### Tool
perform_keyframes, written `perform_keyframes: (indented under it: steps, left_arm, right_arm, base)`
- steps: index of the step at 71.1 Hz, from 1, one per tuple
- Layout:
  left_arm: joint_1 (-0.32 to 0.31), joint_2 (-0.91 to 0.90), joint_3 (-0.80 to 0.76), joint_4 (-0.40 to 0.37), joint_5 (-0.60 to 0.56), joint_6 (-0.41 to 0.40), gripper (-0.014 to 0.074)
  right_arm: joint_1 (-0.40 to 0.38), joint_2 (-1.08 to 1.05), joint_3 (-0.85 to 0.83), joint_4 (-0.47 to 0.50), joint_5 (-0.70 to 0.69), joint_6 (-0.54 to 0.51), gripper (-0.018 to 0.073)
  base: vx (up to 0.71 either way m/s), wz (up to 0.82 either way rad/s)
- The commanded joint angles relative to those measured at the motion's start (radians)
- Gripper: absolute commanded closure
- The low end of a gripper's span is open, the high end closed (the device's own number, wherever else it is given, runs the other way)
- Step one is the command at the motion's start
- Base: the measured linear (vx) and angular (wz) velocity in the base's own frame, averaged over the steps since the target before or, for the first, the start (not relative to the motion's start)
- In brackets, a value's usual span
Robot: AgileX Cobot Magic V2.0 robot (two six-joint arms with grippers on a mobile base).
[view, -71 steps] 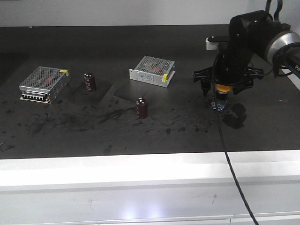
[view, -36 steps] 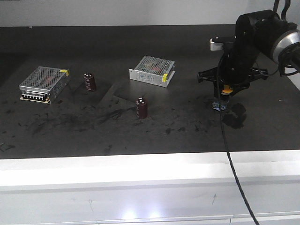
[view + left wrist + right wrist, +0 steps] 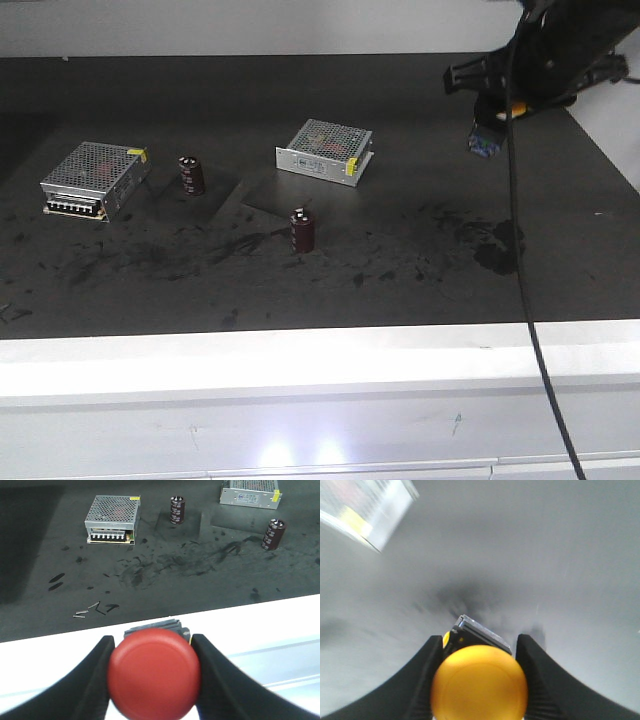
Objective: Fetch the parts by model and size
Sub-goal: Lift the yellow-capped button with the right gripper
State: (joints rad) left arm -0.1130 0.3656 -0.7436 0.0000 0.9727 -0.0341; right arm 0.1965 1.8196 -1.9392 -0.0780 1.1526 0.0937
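**A:** Where are the switches?

**B:** The red-capped mushroom push-button switch (image 3: 154,672) is clamped in the left gripper (image 3: 152,645), above the white near ledge (image 3: 260,625). The yellow-capped switch (image 3: 479,682) is pinched by the right gripper (image 3: 479,642), lifted at far right.

**A:** Any writing?

**B:** The left perforated silver metal box (image 3: 95,178) and the far box (image 3: 324,150) carry yellow stickers; the print is unreadable.

In the front view the right arm (image 3: 570,30) is cut off by the top edge, and the yellow-capped push-button switch (image 3: 484,140) is too small to tell. The right wrist view is blurred, with a perforated silver metal box (image 3: 370,507) cropped at the upper left. The body of the red-capped push-button switch (image 3: 154,672) is mostly hidden by its cap.
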Motion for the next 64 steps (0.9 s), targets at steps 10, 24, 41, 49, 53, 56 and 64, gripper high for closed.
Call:
perform_keyframes:
  steps: [10,24,41,49,53,56,64]
  left_arm:
    - [-0.004,0.011,-0.027,-0.010,-0.079,-0.008,0.0602]
    - [-0.004,0.011,-0.027,-0.010,-0.079,-0.008,0.0602]
    - [-0.004,0.011,-0.027,-0.010,-0.079,-0.008,0.0602]
    - [-0.004,0.011,-0.027,-0.010,-0.079,-0.008,0.0602]
    - [-0.004,0.011,-0.027,-0.010,-0.079,-0.008,0.0602]
    - [-0.004,0.011,-0.027,-0.010,-0.079,-0.008,0.0602]
    - [-0.004,0.011,-0.027,-0.010,-0.079,-0.008,0.0602]
  right_arm:
    - [0.001,-0.225,0.222,-0.021,-0.188,-0.010,0.0569]
    - [0.001,-0.468,0.588,-0.015,-0.431,-0.009,0.0569]
    - [0.001,-0.749,0.981,0.001,-0.666,-0.010,0.0569]
    - [0.001,-0.868,1.114,-0.001,-0.736,-0.024,0.0569]
    - [0.001,-0.929,1.167,-0.001,-0.755,-0.048,0.0569]
    - [0.001,-0.974,1.200,0.000,-0.760,-0.073,0.0569]
    - [0.001,-1.091,1.272,0.005,-0.768,-0.079,0.0569]
  base:
    - [0.00,0.00]
    - [0.00,0.00]
    - [0.00,0.00]
    - [0.00,0.00]
    - [0.00,0.00]
    - [0.00,0.00]
    - [0.00,0.00]
